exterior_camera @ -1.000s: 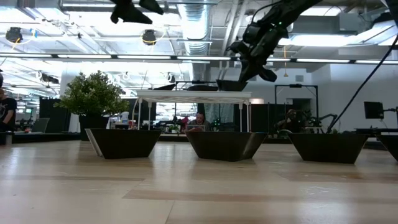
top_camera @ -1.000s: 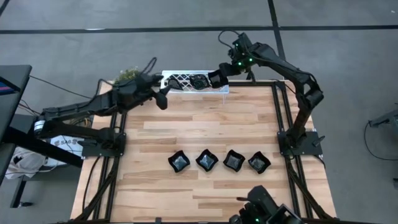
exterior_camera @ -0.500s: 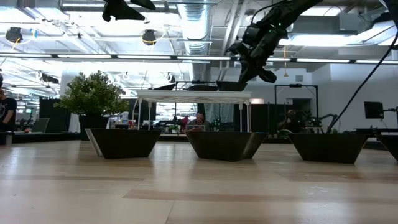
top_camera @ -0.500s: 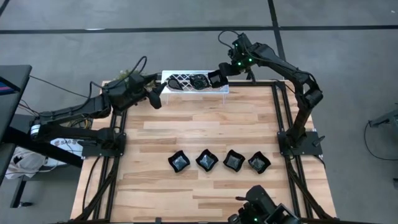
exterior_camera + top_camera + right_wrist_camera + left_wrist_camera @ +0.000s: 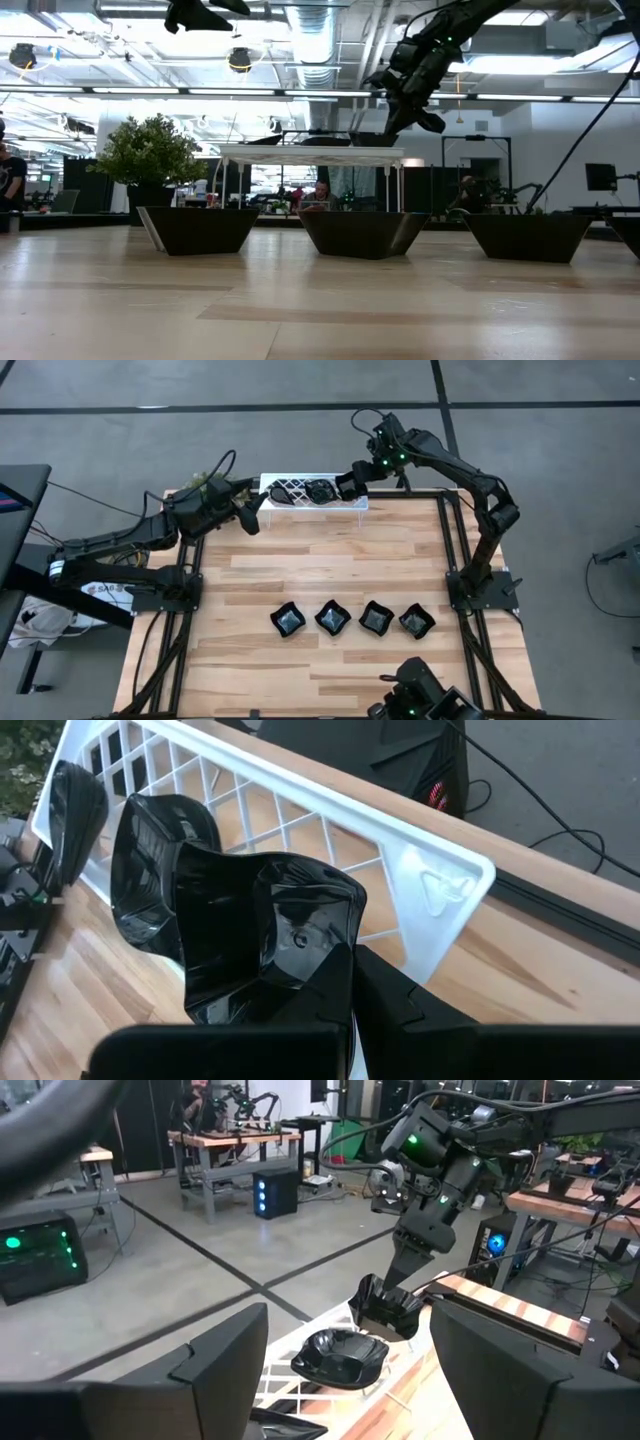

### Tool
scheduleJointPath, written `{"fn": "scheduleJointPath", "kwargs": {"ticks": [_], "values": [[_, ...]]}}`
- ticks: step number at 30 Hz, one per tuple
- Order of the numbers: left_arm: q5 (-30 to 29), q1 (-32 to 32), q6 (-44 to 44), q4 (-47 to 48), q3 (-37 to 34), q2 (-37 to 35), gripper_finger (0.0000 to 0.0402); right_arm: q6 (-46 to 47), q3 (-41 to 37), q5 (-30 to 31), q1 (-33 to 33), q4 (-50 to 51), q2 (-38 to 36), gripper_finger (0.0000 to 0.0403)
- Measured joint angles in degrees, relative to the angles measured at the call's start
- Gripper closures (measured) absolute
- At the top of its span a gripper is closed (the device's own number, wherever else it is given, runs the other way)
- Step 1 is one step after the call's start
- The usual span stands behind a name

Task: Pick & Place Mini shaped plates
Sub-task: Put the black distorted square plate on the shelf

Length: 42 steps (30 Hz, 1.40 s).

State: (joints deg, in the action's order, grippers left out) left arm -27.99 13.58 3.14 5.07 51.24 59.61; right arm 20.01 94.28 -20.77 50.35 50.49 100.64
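Still hangs the left gripper [image 5: 252,517], beside the rack's left end, jaws spread wide and empty. From above, the right gripper [image 5: 342,487] sits over the rack, clamped on a glossy black wavy-edged plate [image 5: 265,935]. Four matching plates [image 5: 352,618] line the near side. Low down, they look like dark flared bowls.

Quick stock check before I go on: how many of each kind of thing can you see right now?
square plate: 5, four in a row on the table and one in the right gripper
round plate: 1, on the rack
slim plate: 1, at the rack's end
rack: 1
plant: 1
Total: 9
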Motion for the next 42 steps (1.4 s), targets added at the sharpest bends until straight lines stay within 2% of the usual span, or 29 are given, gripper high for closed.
{"fn": "scheduleJointPath", "kwargs": {"ticks": [42], "values": [[0.00,0.02,-1.42,-3.39,0.00,0.00,0.0119,-2.54,-1.27,2.80,-1.16,-0.79,-0.05,0.0403]]}}
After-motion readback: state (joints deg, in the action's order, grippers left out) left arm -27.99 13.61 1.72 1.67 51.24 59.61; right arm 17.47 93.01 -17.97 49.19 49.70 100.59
